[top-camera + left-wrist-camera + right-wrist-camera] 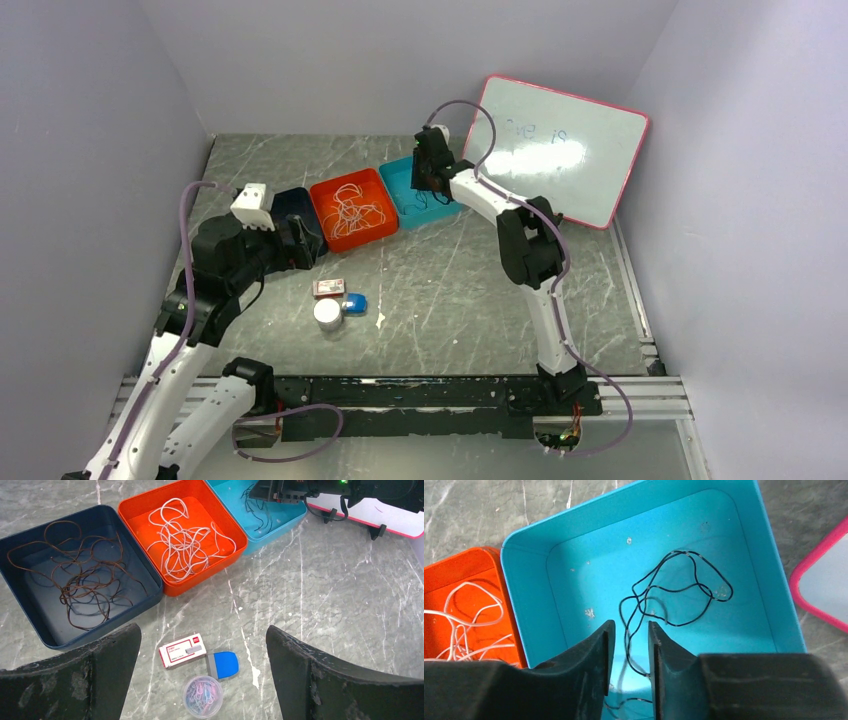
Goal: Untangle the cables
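Hovering right gripper (630, 630): jaws narrow, black cable (684, 553) threading the gap, unpinched
Left gripper (202, 632): jaws wide, holding nothing
White cables (182, 545): orange tray (210, 570), two o'clock from left gripper

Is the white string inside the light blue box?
No, the white cable lies in a loose heap inside the orange tray, next to the light blue one.

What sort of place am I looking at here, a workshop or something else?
Probably a robot lab test cell: plain walls box in a marbled table, a left arm and right arm are bolted at its near edge, and a whiteboard leans at the back.
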Action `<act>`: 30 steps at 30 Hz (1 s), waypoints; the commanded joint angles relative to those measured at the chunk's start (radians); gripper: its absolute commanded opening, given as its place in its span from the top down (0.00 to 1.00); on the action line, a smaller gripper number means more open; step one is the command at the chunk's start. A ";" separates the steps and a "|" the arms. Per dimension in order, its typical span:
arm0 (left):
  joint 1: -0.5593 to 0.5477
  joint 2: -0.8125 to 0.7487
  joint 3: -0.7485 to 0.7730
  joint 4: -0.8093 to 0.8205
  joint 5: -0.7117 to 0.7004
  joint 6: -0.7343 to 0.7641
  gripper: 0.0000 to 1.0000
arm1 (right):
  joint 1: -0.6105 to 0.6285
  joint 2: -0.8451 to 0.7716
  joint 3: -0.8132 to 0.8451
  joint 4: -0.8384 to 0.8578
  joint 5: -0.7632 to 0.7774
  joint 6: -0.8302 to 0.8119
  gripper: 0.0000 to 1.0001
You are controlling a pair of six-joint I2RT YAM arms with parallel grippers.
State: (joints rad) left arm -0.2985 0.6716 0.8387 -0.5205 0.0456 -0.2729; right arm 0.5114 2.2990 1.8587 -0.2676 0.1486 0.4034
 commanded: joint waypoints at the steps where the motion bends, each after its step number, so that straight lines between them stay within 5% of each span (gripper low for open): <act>1: -0.006 -0.007 -0.002 0.027 0.031 0.012 0.01 | -0.009 -0.022 0.024 0.029 0.010 -0.020 0.63; 16: -0.006 -0.009 -0.001 0.007 -0.056 -0.007 0.01 | -0.007 -0.540 -0.375 0.126 -0.026 -0.023 0.44; 30: -0.005 -0.025 -0.008 -0.017 -0.111 -0.059 0.01 | -0.007 -1.123 -0.822 -0.011 0.124 -0.091 0.21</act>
State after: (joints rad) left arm -0.2985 0.6712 0.8383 -0.5251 -0.0345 -0.3073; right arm 0.5098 1.2961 1.1419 -0.2008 0.1974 0.3454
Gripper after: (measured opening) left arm 0.993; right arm 0.750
